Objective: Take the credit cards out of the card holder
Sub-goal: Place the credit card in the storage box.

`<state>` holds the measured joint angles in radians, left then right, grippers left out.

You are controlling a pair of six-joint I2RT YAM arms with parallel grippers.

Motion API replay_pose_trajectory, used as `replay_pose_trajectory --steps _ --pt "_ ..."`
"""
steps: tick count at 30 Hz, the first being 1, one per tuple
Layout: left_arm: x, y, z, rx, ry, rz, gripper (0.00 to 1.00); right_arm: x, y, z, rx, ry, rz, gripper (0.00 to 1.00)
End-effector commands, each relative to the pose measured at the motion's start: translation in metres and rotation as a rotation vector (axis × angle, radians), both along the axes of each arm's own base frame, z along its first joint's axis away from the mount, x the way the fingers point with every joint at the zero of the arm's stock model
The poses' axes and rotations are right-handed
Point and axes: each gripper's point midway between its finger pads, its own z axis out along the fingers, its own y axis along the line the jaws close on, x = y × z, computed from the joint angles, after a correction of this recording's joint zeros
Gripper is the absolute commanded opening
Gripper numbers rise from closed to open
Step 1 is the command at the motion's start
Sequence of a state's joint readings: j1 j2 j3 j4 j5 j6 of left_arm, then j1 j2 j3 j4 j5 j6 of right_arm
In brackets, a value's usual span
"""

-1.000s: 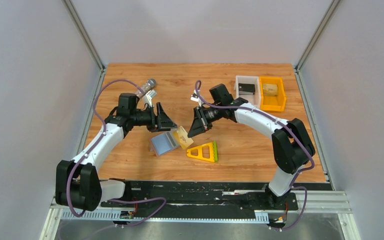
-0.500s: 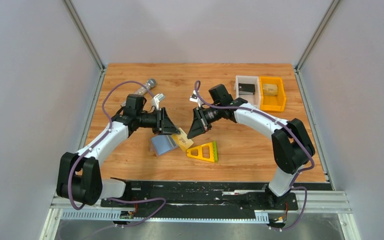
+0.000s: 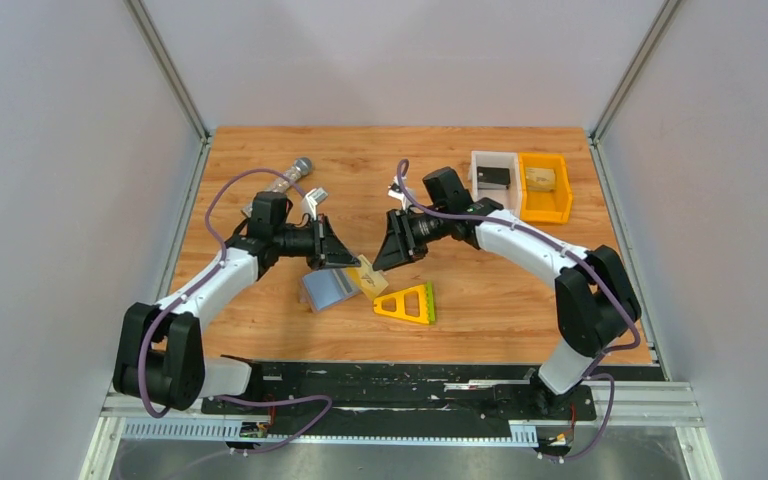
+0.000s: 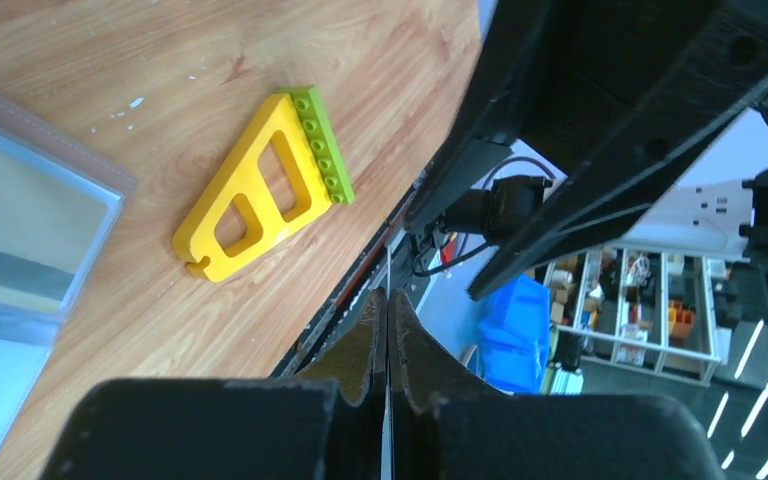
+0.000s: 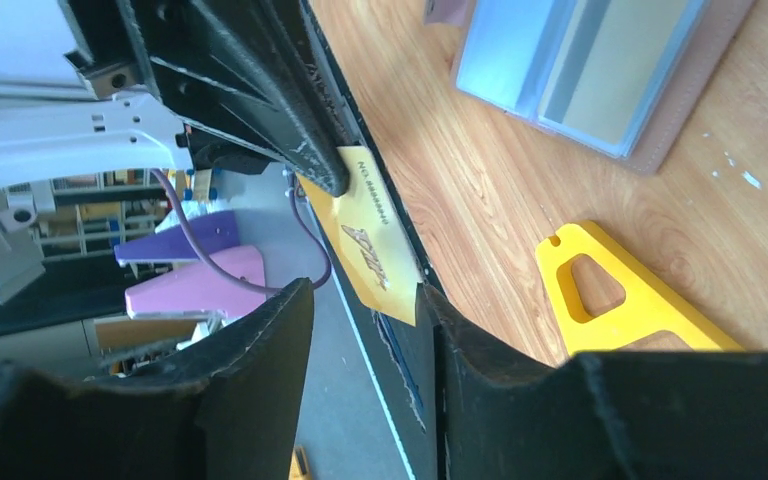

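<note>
On the worktop (image 3: 480, 290), card holder (image 3: 325, 288) flat near the middle, credit card (image 3: 365, 274) at its right edge between left hand (image 3: 348, 260) and right hand (image 3: 384, 262), triangular frame (image 3: 407, 303) right of the holder, nearer bin (image 3: 475, 176) and farther bin (image 3: 546, 213) side by side back right, tube (image 3: 290, 177) back left

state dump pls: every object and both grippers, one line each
gold card: out of the holder, in the air, pinched at one end
left gripper: jaws shut on the gold card
right gripper: jaws apart, the card's free end between them
card holder: lying open on the table
yellow triangle: flat on the table
white bin: holds a dark item
orange bin: holds a tan item
</note>
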<state>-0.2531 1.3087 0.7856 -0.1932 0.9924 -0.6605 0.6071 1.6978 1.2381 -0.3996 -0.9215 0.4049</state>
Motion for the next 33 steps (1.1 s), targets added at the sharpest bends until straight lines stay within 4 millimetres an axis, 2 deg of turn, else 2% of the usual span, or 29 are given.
replay_pose_trajectory --steps 1,6,14,19,23,30,33 --pt "0.015 -0.002 0.010 -0.037 -0.022 0.097 0.00 0.013 -0.003 0.018 0.011 -0.034 -0.135 0.45" --pt "0.031 -0.001 0.019 -0.087 -0.054 0.217 0.00 0.021 -0.006 0.027 0.046 -0.008 -0.295 0.53" --pt "0.051 0.011 0.049 -0.174 -0.105 0.443 0.00 0.030 -0.019 0.046 0.203 -0.005 -0.540 0.52" --pt "0.052 0.020 0.066 -0.231 -0.151 0.523 0.00 0.026 -0.015 0.059 0.298 0.018 -0.536 0.48" --pt "0.050 0.022 0.075 -0.269 -0.160 0.547 0.00 0.021 -0.004 0.069 0.357 0.031 -0.441 0.46" --pt "0.049 0.024 0.078 -0.295 -0.166 0.557 0.00 0.024 0.006 0.066 0.387 0.068 -0.428 0.40" --pt "0.049 0.023 0.077 -0.296 -0.162 0.556 0.00 0.024 0.008 0.063 0.396 0.080 -0.418 0.31"
